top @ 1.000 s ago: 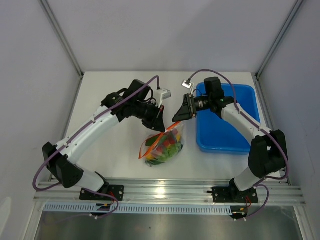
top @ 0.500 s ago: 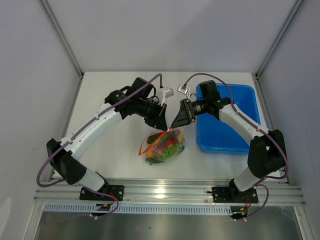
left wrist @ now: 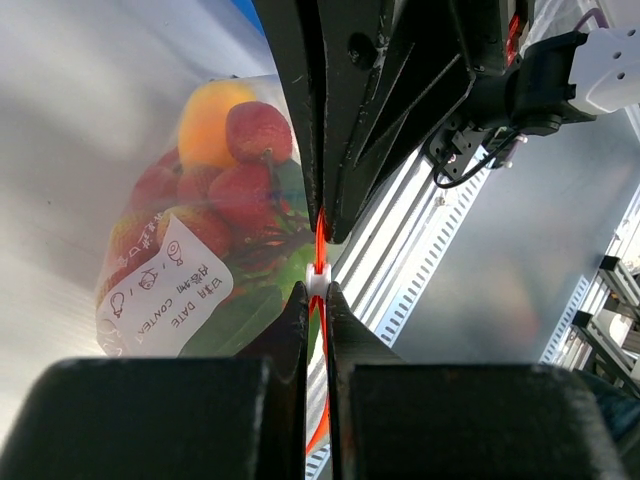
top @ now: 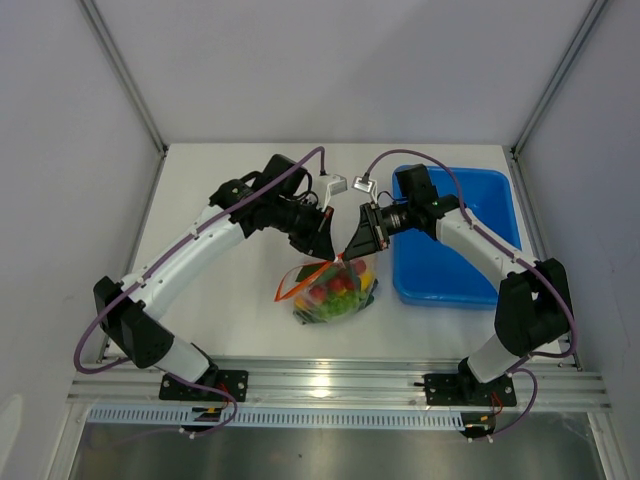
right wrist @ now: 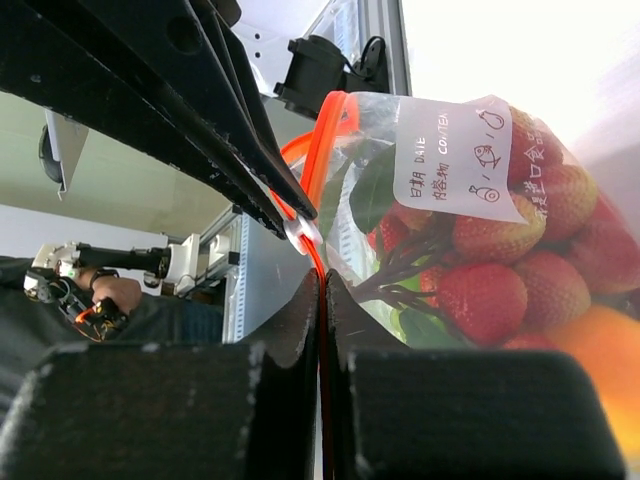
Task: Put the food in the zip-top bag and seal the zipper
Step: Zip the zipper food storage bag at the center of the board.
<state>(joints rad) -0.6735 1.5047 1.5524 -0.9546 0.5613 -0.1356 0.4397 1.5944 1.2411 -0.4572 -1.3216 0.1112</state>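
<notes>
The clear zip-top bag (top: 335, 293) hangs between both arms just above the table, filled with the food (top: 340, 288): red, green and orange pieces. Close up, red berries (right wrist: 490, 300) and an orange fruit (left wrist: 205, 115) press against the plastic by a white label (left wrist: 165, 285). My left gripper (left wrist: 316, 288) is shut on the orange-red zipper (left wrist: 320, 235) at its white slider (left wrist: 317, 280). My right gripper (right wrist: 322, 275) is shut on the same zipper (right wrist: 318, 150) just beside the slider (right wrist: 300, 232). From above, the left gripper (top: 325, 255) and the right gripper (top: 347, 256) meet tip to tip over the bag.
A blue plastic tub (top: 440, 285) stands to the right of the bag, under the right arm. The aluminium rail (top: 330, 380) runs along the near table edge. White walls close the table on the left, back and right.
My right gripper has moved in towards the left one and shut on the zipper. The bag has swung slightly right. The left gripper has stayed shut.
</notes>
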